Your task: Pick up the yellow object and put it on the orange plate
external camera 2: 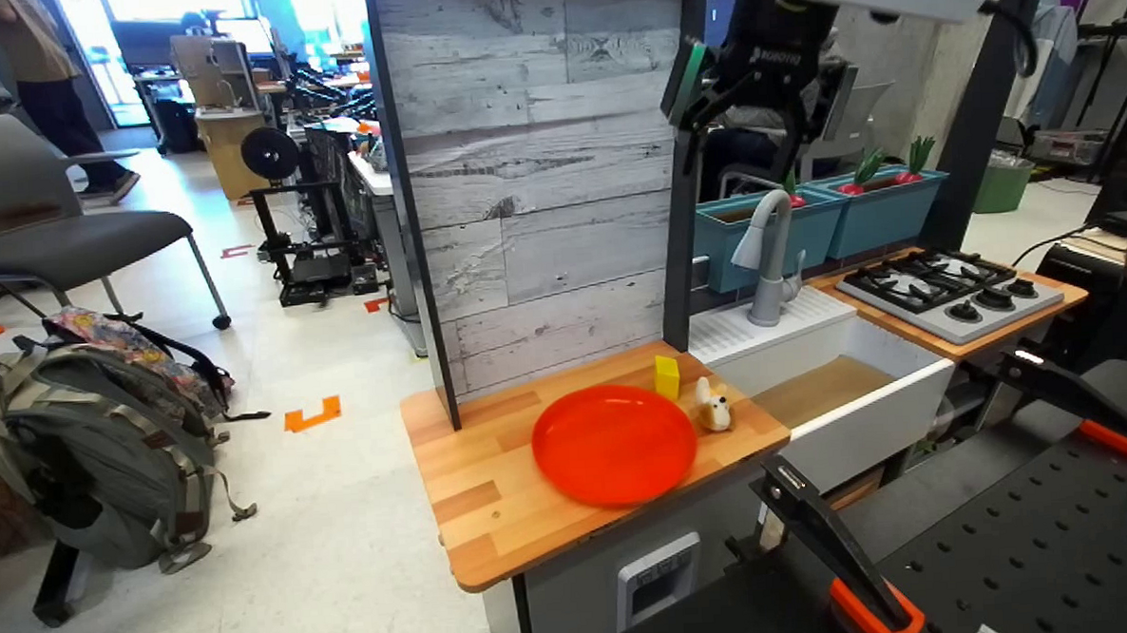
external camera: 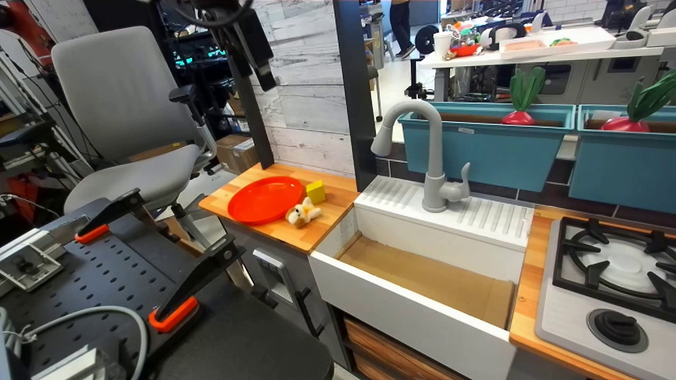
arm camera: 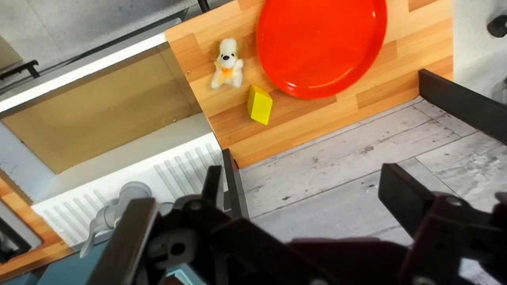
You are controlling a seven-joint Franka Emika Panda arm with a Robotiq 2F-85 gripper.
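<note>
The fingers (arm camera: 403, 197) are spread wide apart, raised high above the level of the desk (external camera 2: 497, 536) in both exterior views. The yellow block (arm camera: 261, 107) rests on the desk, just beside the plate (arm camera: 321, 43) and apart from it. The plate, orange-red, lies flat. A toy dog (arm camera: 227, 63), whitish with an orange patch at its chest, rests near both; beyond it the desk meets the sink (external camera: 406, 316).
</note>
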